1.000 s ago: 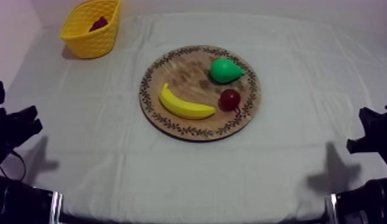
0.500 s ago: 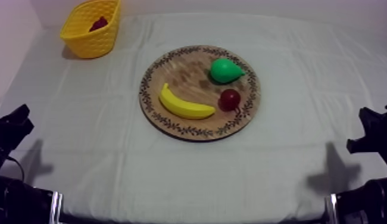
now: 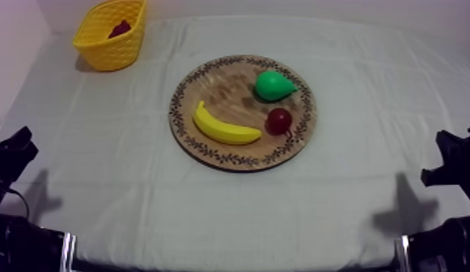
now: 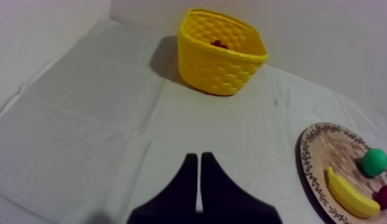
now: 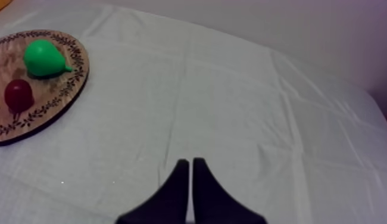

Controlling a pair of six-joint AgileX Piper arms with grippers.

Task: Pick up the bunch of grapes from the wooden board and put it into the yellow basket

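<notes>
My left gripper has its two black fingers pressed together into a narrow wedge, with nothing between them. My right gripper is the same, its fingers lying flat against each other and empty. Seen from above, my left arm sits low at the left edge and my right arm low at the right edge, well apart

A creased grey-white tablecloth spreads across nearly the whole frame. A plain pale wall runs along the top edge and a side wall fills the upper left corner. The light is soft and even.
</notes>
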